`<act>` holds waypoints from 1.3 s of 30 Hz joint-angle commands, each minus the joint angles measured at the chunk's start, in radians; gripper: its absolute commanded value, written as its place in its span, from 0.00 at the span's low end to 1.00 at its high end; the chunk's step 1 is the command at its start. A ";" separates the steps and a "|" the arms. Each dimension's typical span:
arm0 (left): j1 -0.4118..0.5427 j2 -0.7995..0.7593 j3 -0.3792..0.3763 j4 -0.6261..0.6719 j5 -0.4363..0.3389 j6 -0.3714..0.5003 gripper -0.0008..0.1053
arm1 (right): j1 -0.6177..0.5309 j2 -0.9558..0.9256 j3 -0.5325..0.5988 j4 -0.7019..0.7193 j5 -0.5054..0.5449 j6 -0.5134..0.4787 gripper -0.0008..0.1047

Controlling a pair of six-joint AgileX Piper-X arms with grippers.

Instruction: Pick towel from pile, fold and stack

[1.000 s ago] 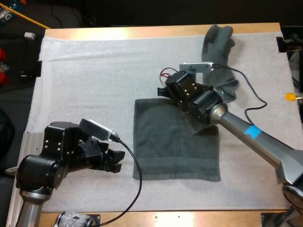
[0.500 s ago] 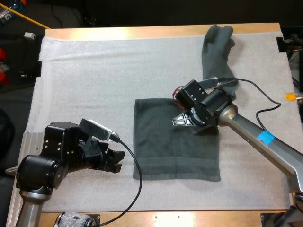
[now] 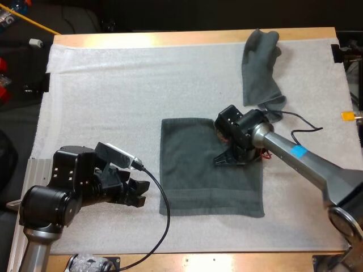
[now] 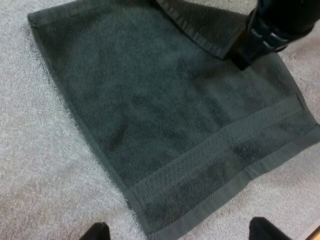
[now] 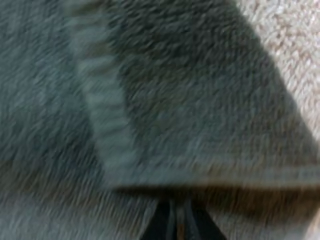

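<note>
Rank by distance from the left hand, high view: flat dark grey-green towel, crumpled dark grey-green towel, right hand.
1. Flat dark grey-green towel, beside the left hand.
2. Right hand, on that towel's far-right part.
3. Crumpled dark grey-green towel, far right corner.

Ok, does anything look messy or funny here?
Yes: the flat towel's far right corner is flipped over onto it at the right gripper. The other towel lies crumpled at the mat's far side.

far corner of the flat towel (image 3: 198, 175) is tucked under the right end effector (image 3: 229, 160), left wrist view shows it. crumpled towel (image 3: 258, 62) disappears behind that arm (image 3: 300, 164) at its near end.
</note>
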 commanded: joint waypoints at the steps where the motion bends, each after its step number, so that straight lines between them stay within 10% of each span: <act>1: -0.004 -0.005 -0.006 0.003 0.005 0.007 0.53 | -0.011 0.008 0.000 -0.019 -0.008 -0.011 0.01; 11: -0.004 -0.005 -0.006 0.003 0.005 0.007 0.53 | -0.054 0.058 -0.002 -0.197 -0.014 0.090 0.01; 18: -0.004 -0.005 -0.006 0.008 0.005 0.007 0.53 | -0.090 0.054 -0.033 -0.303 0.095 0.374 0.01; 27: -0.004 -0.005 -0.006 0.011 0.005 0.007 0.53 | -0.092 -0.074 -0.041 -0.314 0.297 0.321 0.01; 39: -0.004 -0.005 -0.006 0.009 0.005 0.007 0.53 | -0.090 -0.336 -0.041 -0.097 0.190 0.197 0.01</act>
